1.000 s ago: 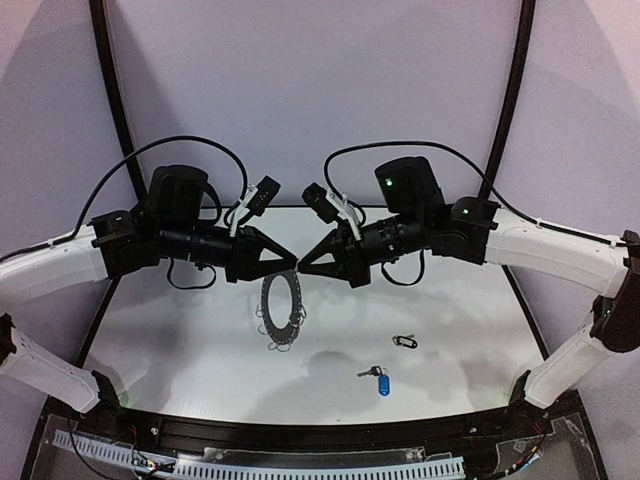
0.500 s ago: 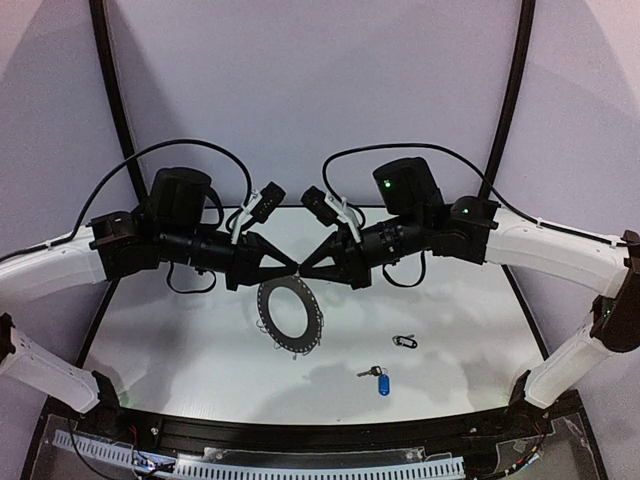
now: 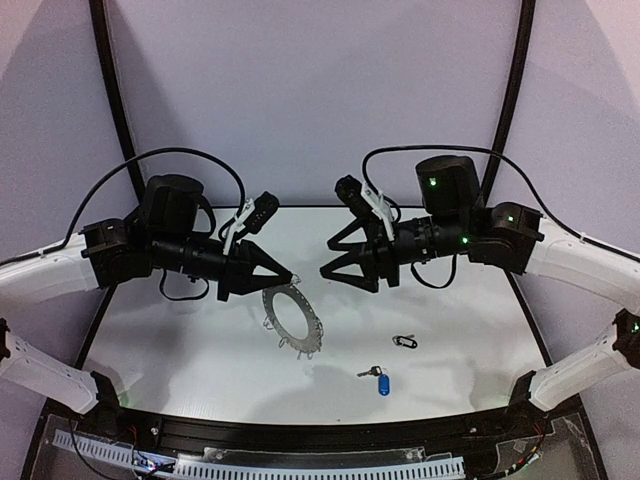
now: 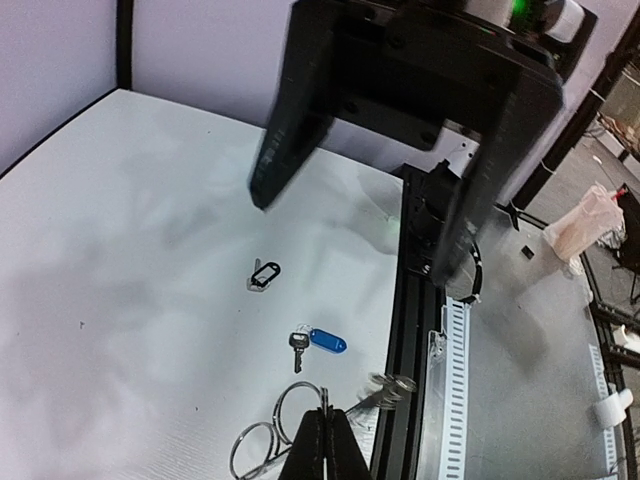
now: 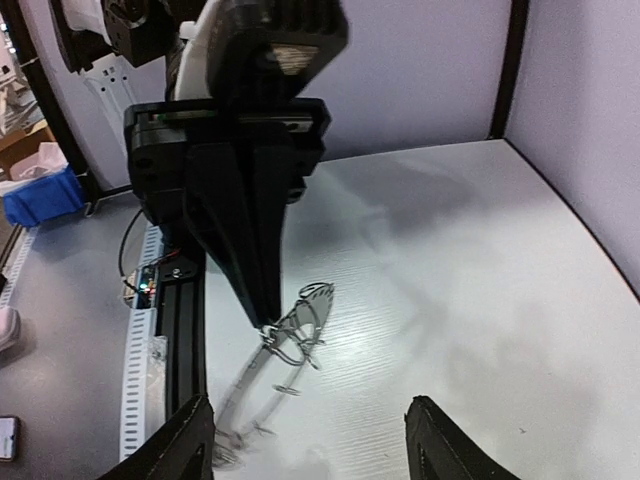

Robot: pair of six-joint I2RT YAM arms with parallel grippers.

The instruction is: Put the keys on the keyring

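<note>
Keyring [image 3: 312,333] hangs tilted over the mid tabletop [image 3: 180,350], its far rim pinched in the left gripper [image 3: 289,278]'s closed jaws. Whether its near edge touches down is unclear, and the left wrist view shows only its wire loops. Blue-tagged key [image 3: 378,378] and dark key [image 3: 403,341] lie to the near right. The right gripper [image 3: 328,258] stands apart, jaws wide.

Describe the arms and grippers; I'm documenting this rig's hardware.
The left arm and right arm have white shells, black wrist sections and looping black cables. The left gripper and right gripper are black with tapered fingers. Green lights dot the right arm.
</note>
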